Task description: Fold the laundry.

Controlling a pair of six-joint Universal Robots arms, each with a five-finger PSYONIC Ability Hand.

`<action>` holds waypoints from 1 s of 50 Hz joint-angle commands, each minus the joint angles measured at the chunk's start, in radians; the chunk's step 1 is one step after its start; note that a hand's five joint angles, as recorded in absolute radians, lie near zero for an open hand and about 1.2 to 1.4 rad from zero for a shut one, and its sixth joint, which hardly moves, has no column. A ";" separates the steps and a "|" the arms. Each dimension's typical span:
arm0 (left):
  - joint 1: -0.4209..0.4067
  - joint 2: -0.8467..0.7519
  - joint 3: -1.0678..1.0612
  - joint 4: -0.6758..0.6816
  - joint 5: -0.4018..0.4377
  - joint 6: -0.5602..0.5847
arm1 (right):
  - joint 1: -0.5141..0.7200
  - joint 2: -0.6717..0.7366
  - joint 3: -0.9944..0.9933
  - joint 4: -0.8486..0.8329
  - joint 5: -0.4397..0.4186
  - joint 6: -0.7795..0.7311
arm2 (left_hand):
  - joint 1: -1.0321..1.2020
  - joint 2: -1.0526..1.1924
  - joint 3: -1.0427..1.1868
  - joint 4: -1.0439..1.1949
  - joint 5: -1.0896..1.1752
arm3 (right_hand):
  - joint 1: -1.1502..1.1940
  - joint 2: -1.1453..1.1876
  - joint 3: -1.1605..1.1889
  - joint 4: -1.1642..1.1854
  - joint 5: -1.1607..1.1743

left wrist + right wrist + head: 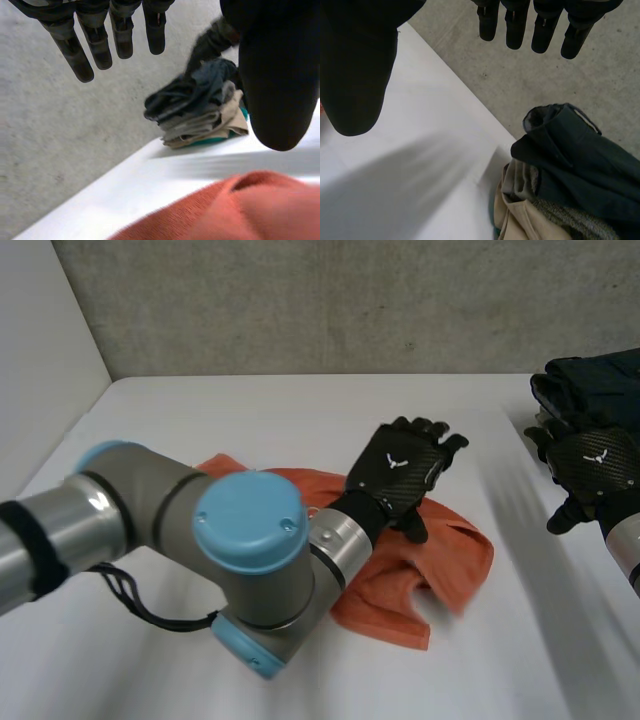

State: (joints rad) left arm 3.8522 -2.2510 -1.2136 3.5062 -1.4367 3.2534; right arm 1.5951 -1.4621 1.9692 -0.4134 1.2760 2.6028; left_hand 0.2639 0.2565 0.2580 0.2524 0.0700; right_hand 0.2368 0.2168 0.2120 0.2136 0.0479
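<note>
Cloth (pixel 455 555): plain orange; desk (pixel 250 420): white; garment pile (pixel 200 107): navy, grey, tan, teal layers; left hand (pixel 400 468) and right hand (pixel 595 465): black.

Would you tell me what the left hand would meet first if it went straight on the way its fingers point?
Likely nothing close: the left hand points over bare table toward the wall. The pile seems to lie just aside, though depth is unclear.

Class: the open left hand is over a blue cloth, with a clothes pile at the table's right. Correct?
No: the head view shows the cloth is orange, not blue. The left hand and clothes pile are as stated.
</note>
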 commanded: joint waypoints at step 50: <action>0.527 0.437 -0.237 -0.234 -0.025 0.339 | 0.277 -0.101 -0.341 0.365 0.158 -0.018 | 1.132 1.140 1.138 1.144 1.152 | 1.159 1.179 1.184 1.183 1.174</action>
State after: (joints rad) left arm 4.3755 -2.0263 -1.4039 3.3596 -1.4442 3.6484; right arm 2.0504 -1.4321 1.7540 -0.2694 1.4432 2.5819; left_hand 1.1240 1.1914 1.1835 1.1929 0.9595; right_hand 1.1364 1.1762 1.1856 1.1955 0.9815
